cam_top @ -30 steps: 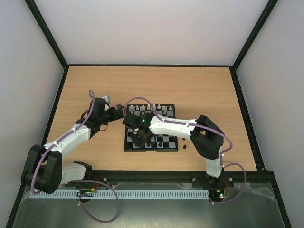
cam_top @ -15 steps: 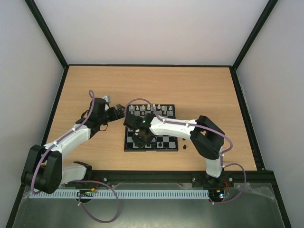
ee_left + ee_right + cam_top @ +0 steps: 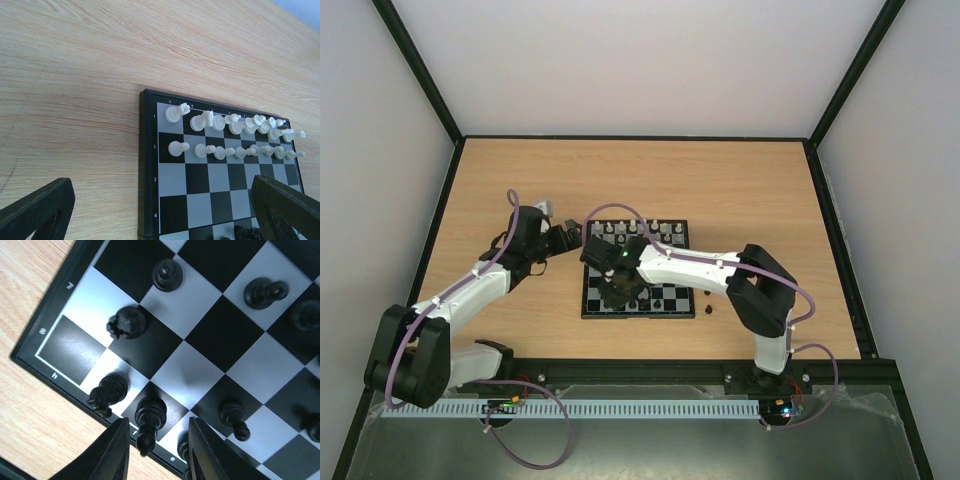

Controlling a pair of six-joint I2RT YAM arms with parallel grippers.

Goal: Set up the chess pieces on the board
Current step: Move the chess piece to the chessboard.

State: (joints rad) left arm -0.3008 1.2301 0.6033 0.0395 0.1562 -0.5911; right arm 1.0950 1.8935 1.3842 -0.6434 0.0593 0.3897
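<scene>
Table (image 3: pixel 720 190), black piece (image 3: pixel 150 416) between right tool's (image 3: pixel 159 454) jaws

The board (image 3: pixel 144 165) is framed in black plastic, and its squares are seen as glossy, with soft reflections. Around the board, the counter (image 3: pixel 75 60) is shown as pale wood-grain laminate, smooth and matt. The black pieces (image 3: pixel 127 322) on the board are moulded in shiny plastic, the white pieces (image 3: pixel 173 114) in smooth cream plastic with a faint sheen.
</scene>
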